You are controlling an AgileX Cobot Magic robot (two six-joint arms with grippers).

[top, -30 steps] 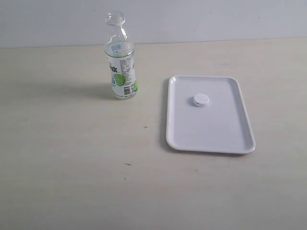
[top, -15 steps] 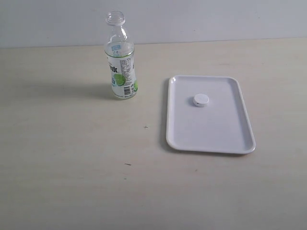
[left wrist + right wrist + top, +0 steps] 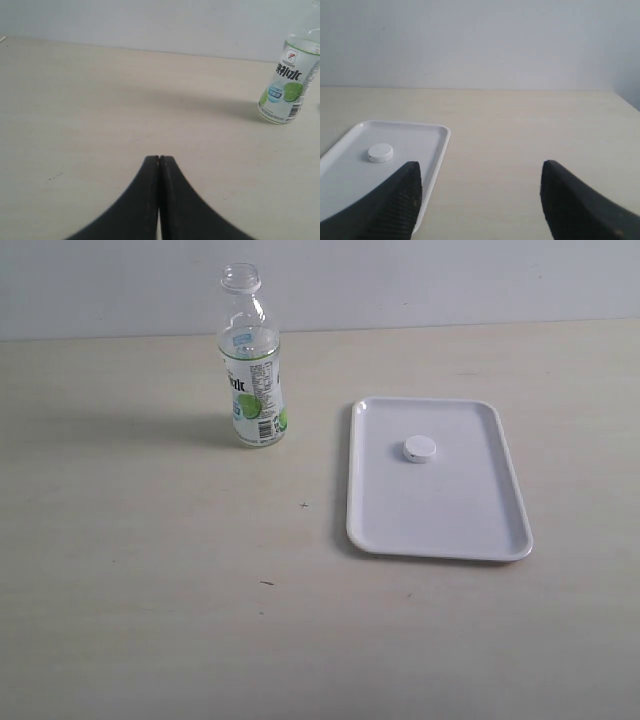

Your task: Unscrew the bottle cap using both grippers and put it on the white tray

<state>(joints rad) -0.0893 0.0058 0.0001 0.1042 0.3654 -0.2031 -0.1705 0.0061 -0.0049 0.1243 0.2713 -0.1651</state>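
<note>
The clear bottle [image 3: 251,365] with its white-and-green lime label stands upright at the back left of the table, its neck uncapped; the left wrist view shows the bottle [image 3: 288,82] far off. The white bottle cap [image 3: 419,449] lies on the white tray [image 3: 470,520], right of the bottle. In the right wrist view the bottle cap [image 3: 380,152] rests on the white tray [image 3: 430,150]. Neither arm shows in the exterior view. My left gripper [image 3: 159,159] is shut on nothing above bare table. My right gripper [image 3: 480,172] is open and empty beside the tray's edge.
The table [image 3: 150,590] is a pale wood-look surface with a few small dark specks. A plain light wall [image 3: 450,280] runs along its far edge.
</note>
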